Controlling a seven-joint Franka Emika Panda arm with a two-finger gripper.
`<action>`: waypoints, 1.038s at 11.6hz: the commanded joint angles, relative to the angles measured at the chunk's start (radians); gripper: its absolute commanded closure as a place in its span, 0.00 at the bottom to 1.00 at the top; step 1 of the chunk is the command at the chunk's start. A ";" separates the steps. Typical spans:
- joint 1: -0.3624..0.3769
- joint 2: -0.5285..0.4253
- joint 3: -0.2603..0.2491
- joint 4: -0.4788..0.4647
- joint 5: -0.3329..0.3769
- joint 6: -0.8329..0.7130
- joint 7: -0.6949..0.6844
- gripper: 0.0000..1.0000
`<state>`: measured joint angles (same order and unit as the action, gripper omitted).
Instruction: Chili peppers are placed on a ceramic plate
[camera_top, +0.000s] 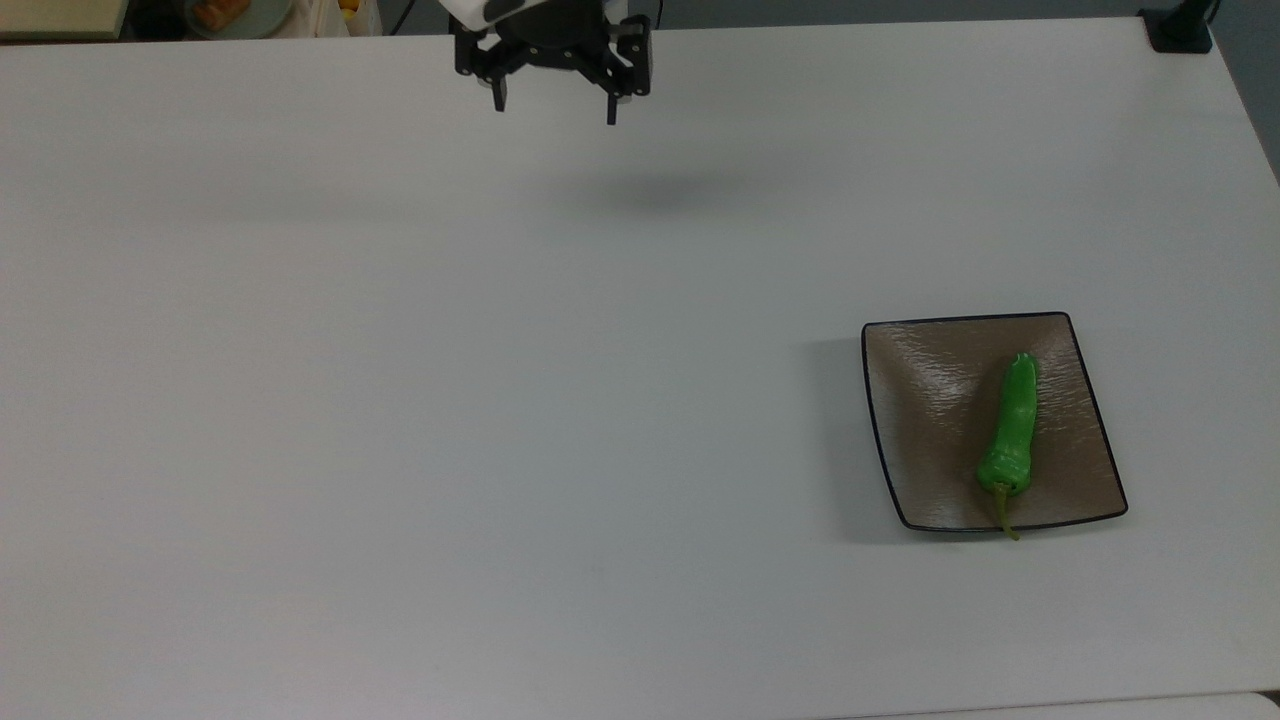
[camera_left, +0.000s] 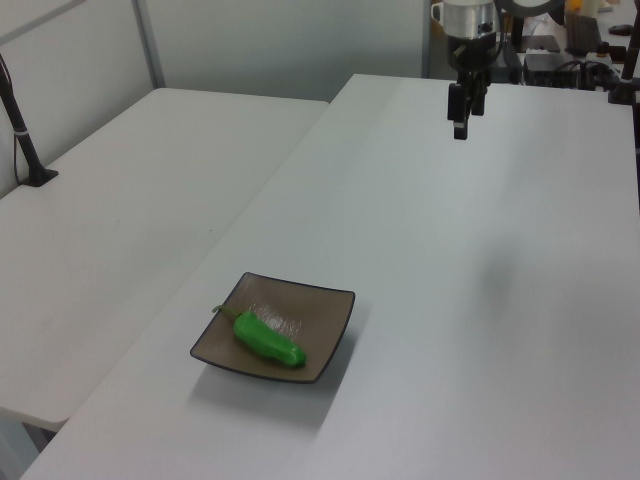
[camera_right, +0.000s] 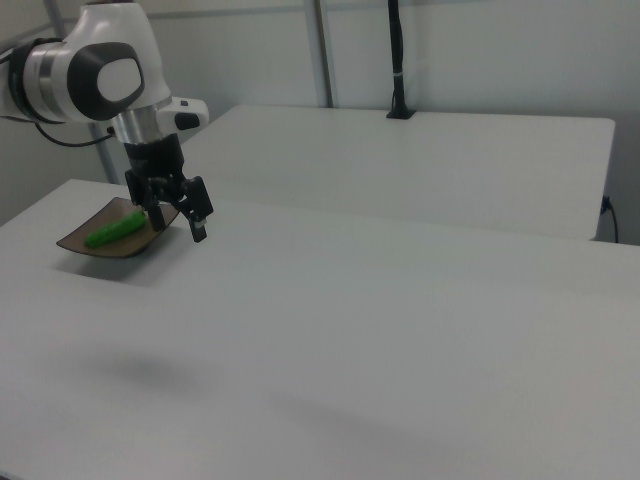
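- The green chili pepper (camera_top: 1010, 428) lies flat on the square brown ceramic plate (camera_top: 925, 420), toward the top view's right half of the dish.
- Its thin stem (camera_top: 1003, 512) points at the near edge in the top view and crosses the dark rim, with the tip just past it.
- In the left view the chili pepper (camera_left: 268, 341) lies across the middle of the ceramic plate (camera_left: 325, 330), stem toward the left view's left.
- The plate sits on the white surface (camera_top: 400, 400), close to the top view's lower right.
- The pincer (camera_top: 555, 105) hangs in the air well apart from the plate, up at the far edge of the surface in the top view. Its two black fingers (camera_top: 611, 108) are spread wide and hold nothing.
- A soft shadow (camera_top: 655, 190) lies on the surface below it.
- In the right view the pincer (camera_right: 178, 222) points downward, with the plate (camera_right: 85, 245) behind it.
- A second white table (camera_left: 110, 230) stands alongside in the left view.
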<state>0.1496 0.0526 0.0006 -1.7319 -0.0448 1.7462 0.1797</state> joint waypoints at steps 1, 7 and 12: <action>-0.053 -0.051 0.013 -0.048 0.052 0.024 -0.026 0.00; -0.094 -0.073 0.042 -0.061 0.054 0.050 -0.028 0.00; -0.097 -0.069 0.051 -0.064 0.052 0.067 -0.019 0.00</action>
